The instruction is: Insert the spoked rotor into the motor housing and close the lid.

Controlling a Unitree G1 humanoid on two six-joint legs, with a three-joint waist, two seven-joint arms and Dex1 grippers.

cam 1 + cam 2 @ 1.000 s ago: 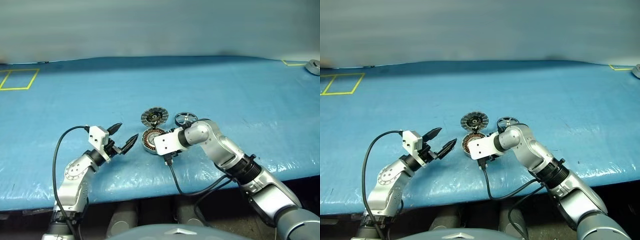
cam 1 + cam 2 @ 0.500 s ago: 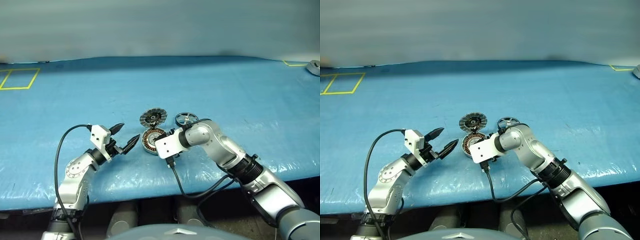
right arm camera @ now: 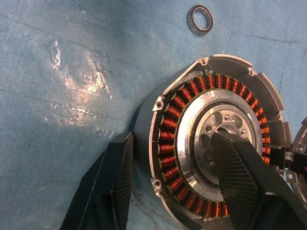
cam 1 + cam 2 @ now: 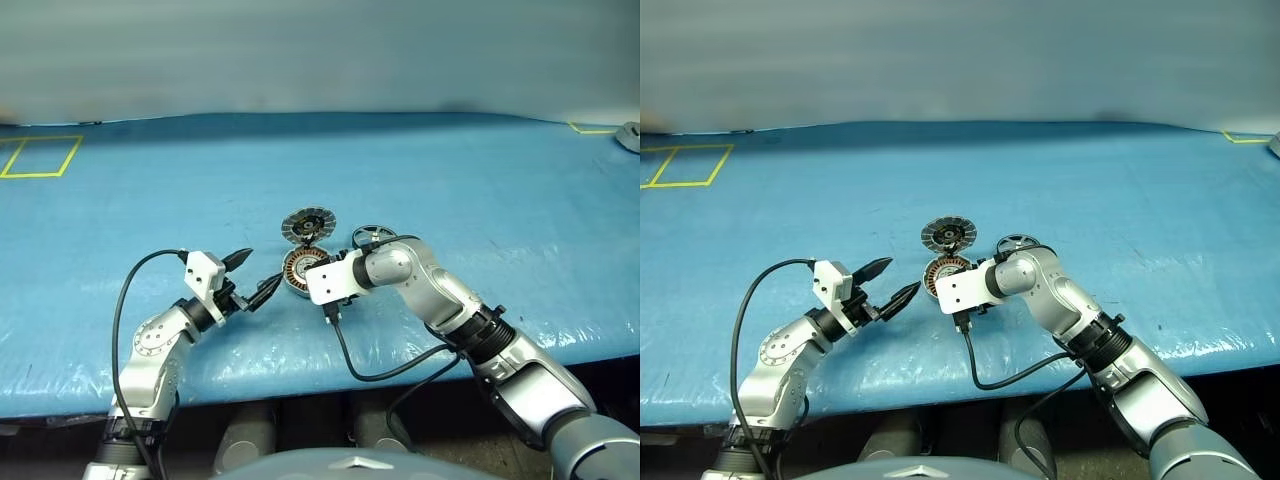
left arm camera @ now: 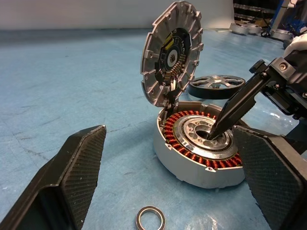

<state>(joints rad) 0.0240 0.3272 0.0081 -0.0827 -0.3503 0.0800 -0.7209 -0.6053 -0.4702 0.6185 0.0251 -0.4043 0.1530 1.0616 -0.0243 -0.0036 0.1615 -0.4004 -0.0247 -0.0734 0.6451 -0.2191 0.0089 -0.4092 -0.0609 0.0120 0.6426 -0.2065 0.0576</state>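
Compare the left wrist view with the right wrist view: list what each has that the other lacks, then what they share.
Left wrist view alone: the lid standing open and upright, its striped inner face showing, and the spoked rotor flat on the table behind the motor housing.
Right wrist view alone: a top-down look at the full copper winding ring, one finger over the centre.
Shared: the housing, a small loose ring, the blue table cover.

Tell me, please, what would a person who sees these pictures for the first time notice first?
The open motor housing at the middle of the blue table, with its copper-brown winding ring, catches the eye first; its lid stands tilted up behind it. The right gripper straddles the housing wall, one finger in the silver centre, one outside. The spoked rotor lies flat behind the housing, and a small metal ring lies before it.
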